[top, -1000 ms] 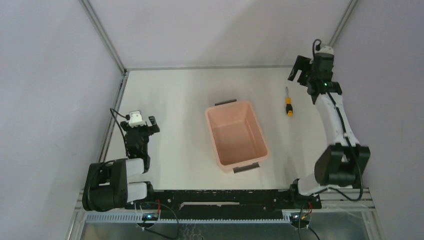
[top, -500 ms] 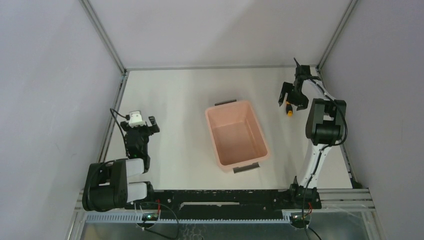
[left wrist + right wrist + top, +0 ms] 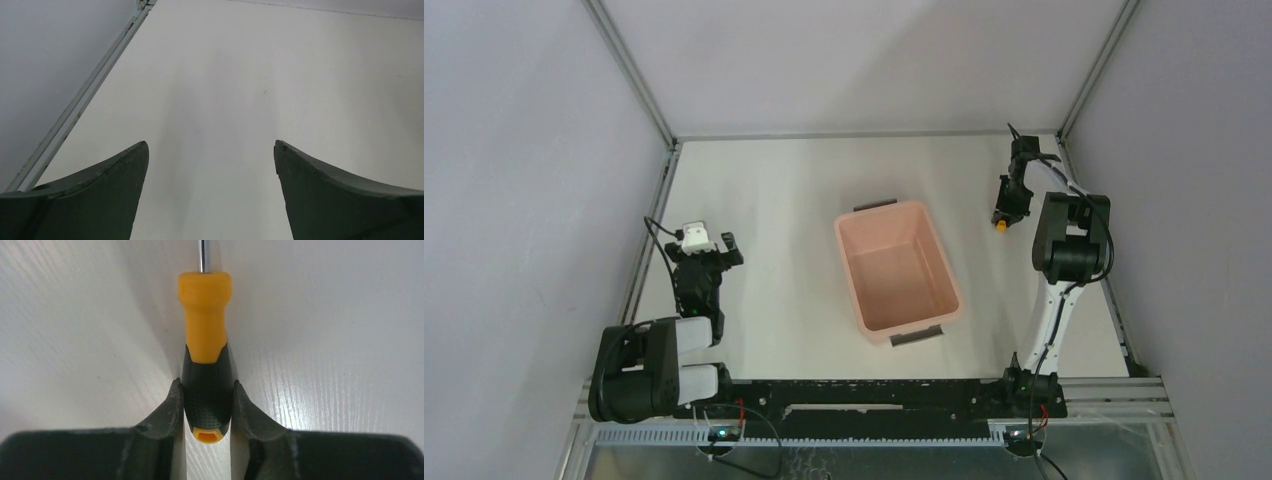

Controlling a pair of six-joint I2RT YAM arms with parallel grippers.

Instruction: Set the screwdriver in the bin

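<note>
The screwdriver lies flat on the worktop at the far right, well apart from the bin, with its shaft pointing away from the arm bases. The right jaws are closed on the black rear part of its handle, one finger pressed against each side. The orange-yellow collar and the metal shaft stick out ahead of them, and the orange butt end shows between the fingers. That is the change. A second ago the right arm was raised near the far right corner with its jaws spread wide and the tool lying untouched. Half a second ago the jaws were down around the handle but open, and now they have pinched onto it. The tool appears to be resting on the worktop, not yet lifted. So the grasp looks made, and what remains, by my judgement, is to lift it, carry it left until it is above the bin, and let go. The grip sits near the handle's end, so the long front could droop or swing on the way up, and a steady rise would be wise. The bin stands near the middle, open side up, with nothing in it, and has not moved. The left jaws stand wide apart over bare worktop at the near left, holding nothing, as before.
</note>
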